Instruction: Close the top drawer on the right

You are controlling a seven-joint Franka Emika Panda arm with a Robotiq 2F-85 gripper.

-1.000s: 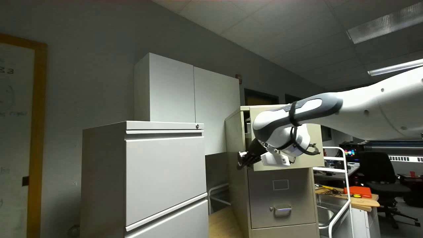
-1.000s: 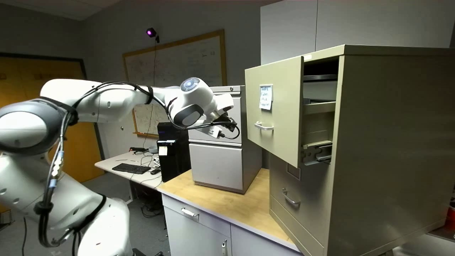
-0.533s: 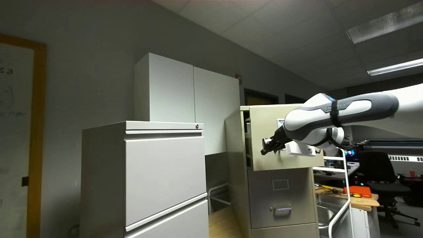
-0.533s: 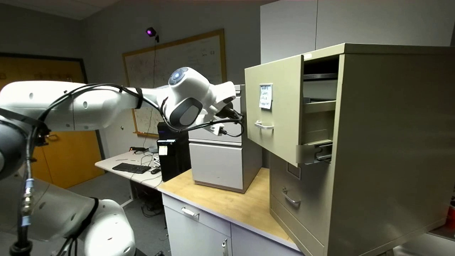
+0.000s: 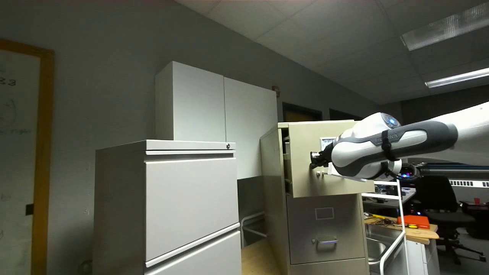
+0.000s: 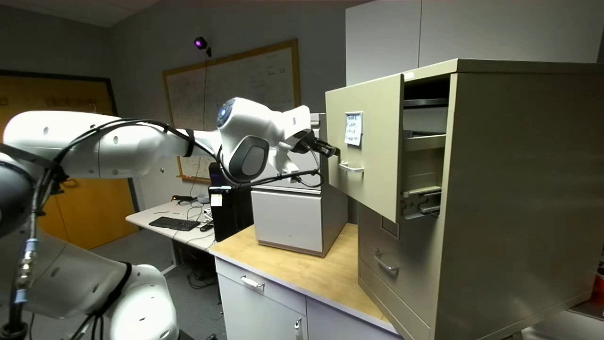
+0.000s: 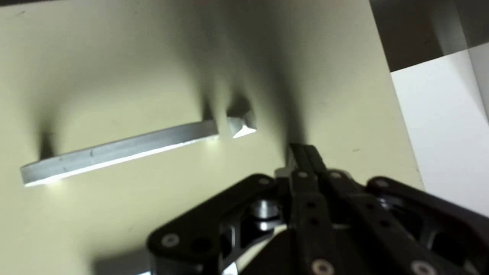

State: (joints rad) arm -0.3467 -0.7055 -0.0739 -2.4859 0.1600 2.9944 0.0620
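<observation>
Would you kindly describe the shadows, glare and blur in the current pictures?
Wrist view: soft shadows from the handle and gripper darken the top drawer, and one handle edge glints white; in an exterior view, the ceiling light glares; in an exterior view, handwriting on the label looks blurred.

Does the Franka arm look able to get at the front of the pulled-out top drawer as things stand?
Likely yes: the shut gripper points at the top drawer near its handle, with nothing visible between. Whether they touch is unclear.
</observation>
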